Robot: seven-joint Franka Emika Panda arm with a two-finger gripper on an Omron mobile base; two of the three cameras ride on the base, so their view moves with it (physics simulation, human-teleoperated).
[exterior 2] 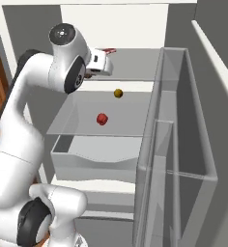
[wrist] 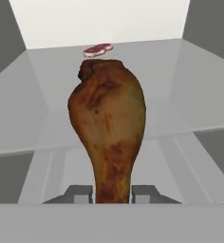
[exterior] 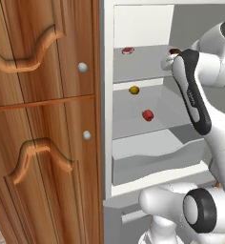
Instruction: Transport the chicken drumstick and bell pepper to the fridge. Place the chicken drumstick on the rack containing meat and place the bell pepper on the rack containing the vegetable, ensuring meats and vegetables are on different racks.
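Observation:
My gripper [wrist: 112, 194] is shut on the thin bone end of the golden-brown chicken drumstick [wrist: 109, 118], whose thick end points into the fridge [exterior: 133, 28]. The drumstick hangs over the front of the top grey rack [wrist: 180, 80], its dark tip [exterior: 174, 51] poking out past the hand [exterior: 169, 59]. The flat pinkish-red meat [wrist: 98, 49] lies at the back of that rack [exterior: 148, 64]. One shelf down, the red bell pepper [exterior: 148, 115] sits near the round yellow-brown vegetable [exterior: 134, 90]. From the right, the hand [exterior 2: 100, 65] is level with the top rack, above the pepper [exterior 2: 102, 118] and vegetable [exterior 2: 118, 93].
A clear drawer [exterior: 152, 159] sits under the second shelf. The open fridge door with clear bins [exterior 2: 178, 144] stands along the right. Wooden cabinet doors [exterior: 43, 119] flank the fridge on the left. My arm's forearm [exterior: 193, 90] crosses in front of the shelves' right side.

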